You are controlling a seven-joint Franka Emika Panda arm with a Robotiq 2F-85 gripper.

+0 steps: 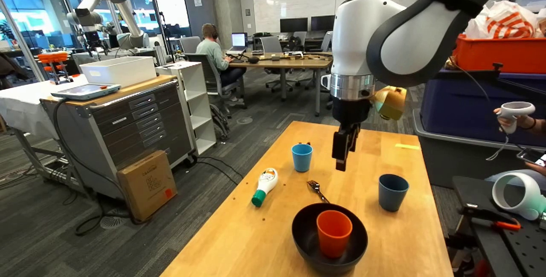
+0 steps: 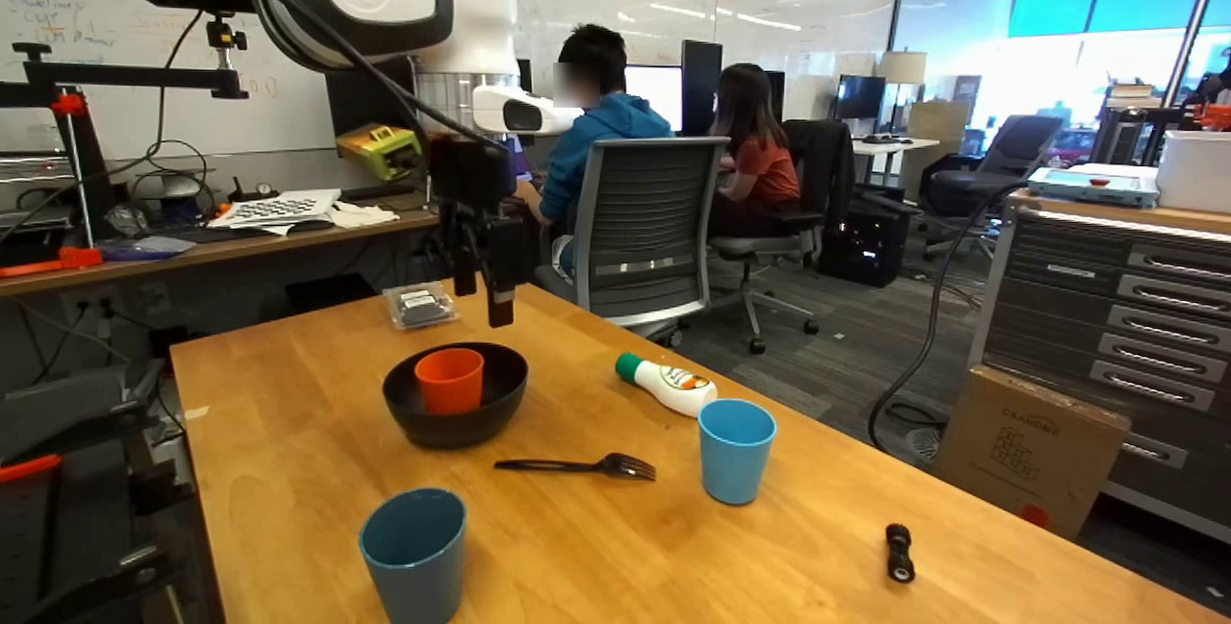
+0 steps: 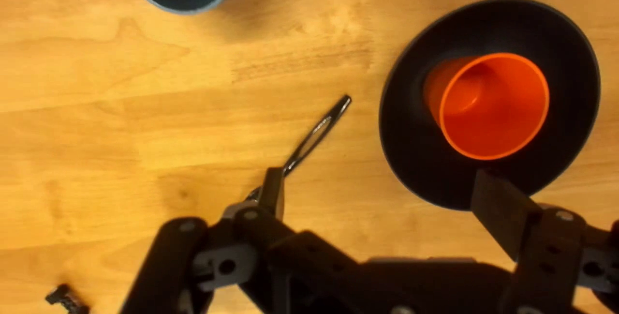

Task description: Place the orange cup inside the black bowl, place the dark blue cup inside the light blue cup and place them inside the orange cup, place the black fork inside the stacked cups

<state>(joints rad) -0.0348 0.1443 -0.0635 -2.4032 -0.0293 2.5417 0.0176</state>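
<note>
Wooden counter [image 1: 239, 243]: dark cup [image 1: 393, 193] near the bowl [image 2: 452, 430], likely light, stiff, best pinched high; tool [image 3: 379, 176] spread, empty.

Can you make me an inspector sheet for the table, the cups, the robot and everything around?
Surface: pale wooden table.
Job things: orange cup stands inside black bowl; light blue cup and dark blue cup stand upright, apart; black fork lies on the table.
Clutter: white bottle on its side, clear packet, small black thing I can't make out.
Jaws: wide open, holding nothing, above the table.
Cables: black cable hangs beside the drawers.
Surroundings: brown box by the drawers, seated person in blue.
</note>
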